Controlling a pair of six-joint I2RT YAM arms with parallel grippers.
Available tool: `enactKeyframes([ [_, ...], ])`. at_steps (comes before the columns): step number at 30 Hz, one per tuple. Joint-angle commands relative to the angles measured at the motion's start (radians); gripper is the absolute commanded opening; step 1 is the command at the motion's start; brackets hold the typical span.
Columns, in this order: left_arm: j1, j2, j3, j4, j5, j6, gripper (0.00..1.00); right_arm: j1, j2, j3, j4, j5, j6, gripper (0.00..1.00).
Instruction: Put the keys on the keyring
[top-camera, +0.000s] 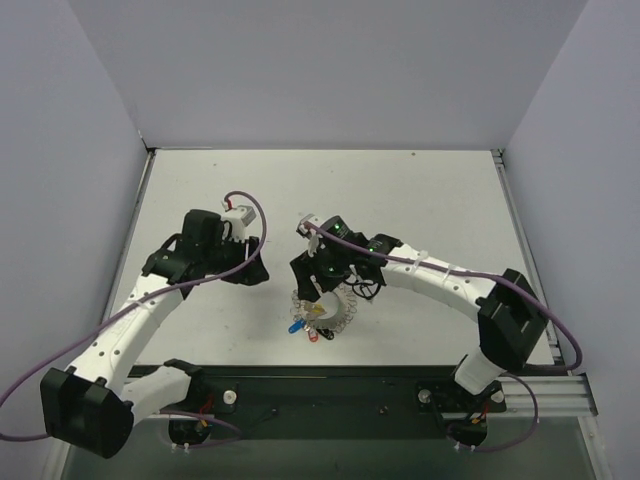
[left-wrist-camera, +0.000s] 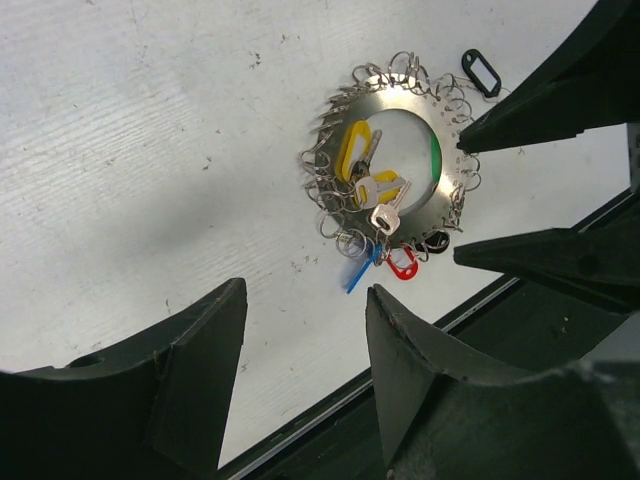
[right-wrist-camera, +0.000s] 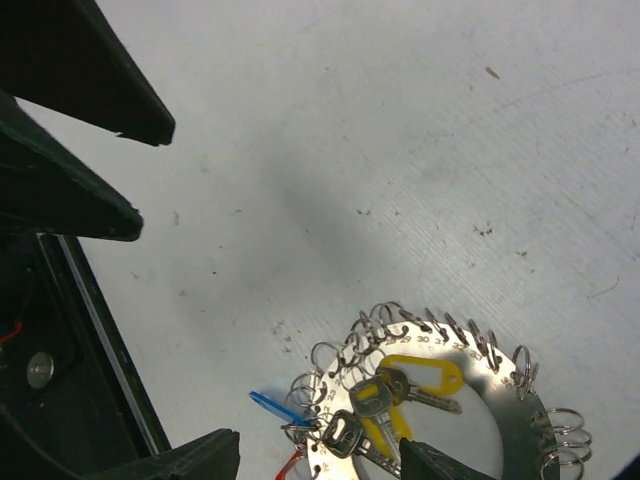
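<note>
Fig.: keyring (left-wrist-camera: 400, 100), a flat steel disc w/ springy wire loops (left-wrist-camera: 322, 190) round its rim, is lying on the matte tabletop (top-camera: 400, 200). Keys (left-wrist-camera: 380, 195) w/ glossy plastic tags are resting in its centre. Right tool (right-wrist-camera: 320, 445) is hovering above the keyring and left tool (left-wrist-camera: 305, 290) beside it, both w/ jaws apart and empty. Best approach, prob.: pin the disc w/ one tool and thread a key onto a loop w/ the other.

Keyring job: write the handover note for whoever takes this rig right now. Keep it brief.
Left fingers: apart, empty, hovering off to the side of the ring.
Right fingers: apart, empty, just above the ring's edge.
Keyring: flat on the table, close to the front edge.
Keys: yellow, blue and red tags bunched at the ring's centre and near rim, with green showing inside it.
Done: cannot tell which keys are actually hooked on.
Left: check each key and thread any loose ones.
</note>
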Motion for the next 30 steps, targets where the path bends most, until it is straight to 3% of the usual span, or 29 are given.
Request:
enactKeyframes([
  [1,0.011,0.025,-0.032,0.105,0.066,-0.051,0.61,-0.028,0.064,0.007,-0.012,0.071,0.043,0.61],
  [9,0.000,0.126,-0.100,0.225,0.137,-0.122,0.60,-0.166,0.070,-0.005,-0.003,0.087,0.138,0.50],
  [19,-0.109,0.238,-0.173,0.288,0.178,-0.198,0.58,-0.174,0.046,-0.054,0.016,0.031,0.141,0.50],
  [24,-0.112,0.221,-0.299,0.447,0.137,-0.350,0.56,-0.173,0.010,-0.083,0.034,-0.022,0.131,0.51],
  [30,-0.112,0.216,-0.388,0.597,0.092,-0.402,0.56,-0.162,0.012,-0.088,0.057,-0.137,0.094,0.52],
])
